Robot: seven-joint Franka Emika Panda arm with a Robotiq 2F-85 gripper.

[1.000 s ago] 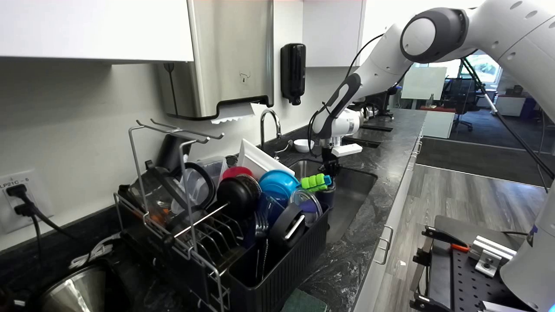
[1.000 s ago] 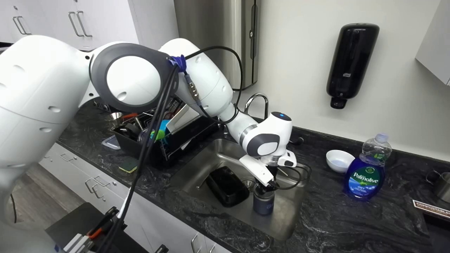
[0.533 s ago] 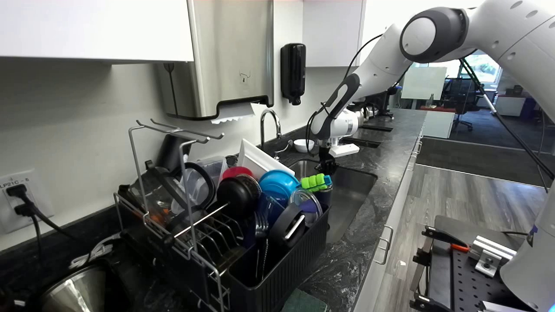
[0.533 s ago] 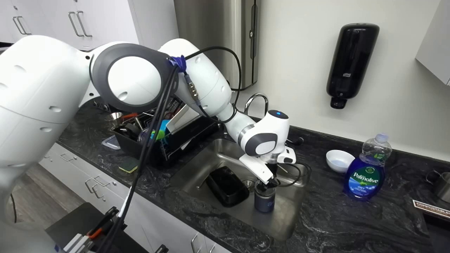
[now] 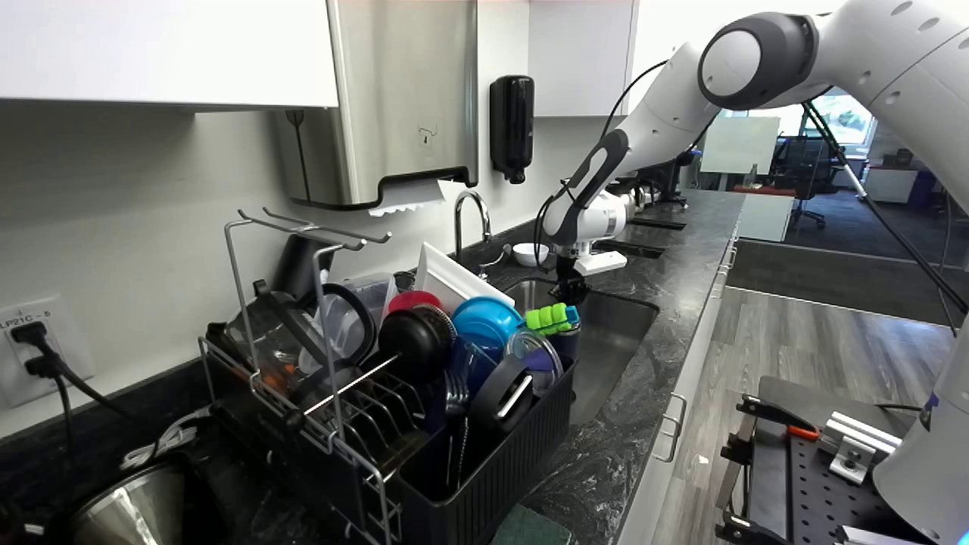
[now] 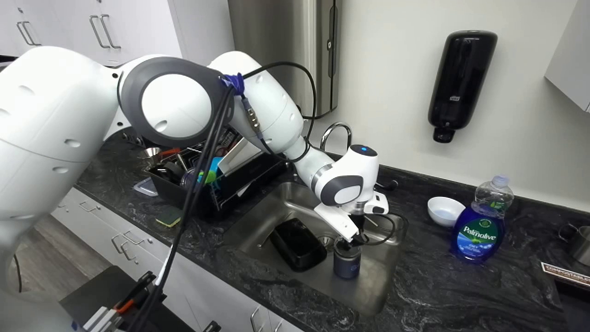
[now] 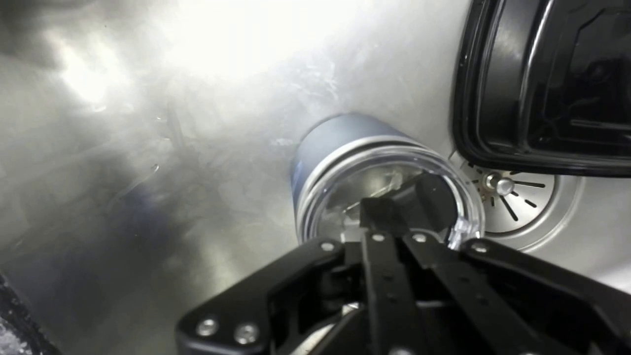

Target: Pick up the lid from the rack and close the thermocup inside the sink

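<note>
Thermocup (image 6: pixel 346 267) stood upright in the sink (image 6: pixel 375 276), clear lid (image 7: pixel 362 182) on top, gripper (image 7: pixel 383 213) right over it with fingers squeezed together, couldn't tell if they touched tbh.

The gripper (image 7: pixel 387 218) is partly hiding the lid (image 7: pixel 372 180); the wrist view is cutting off the black tray (image 7: pixel 557 93). In an exterior view, the rack (image 5: pixel 511 469) is covering the sink's (image 5: pixel 615 341) near edge and the thermocup's (image 5: pixel 569 343) base.
</note>
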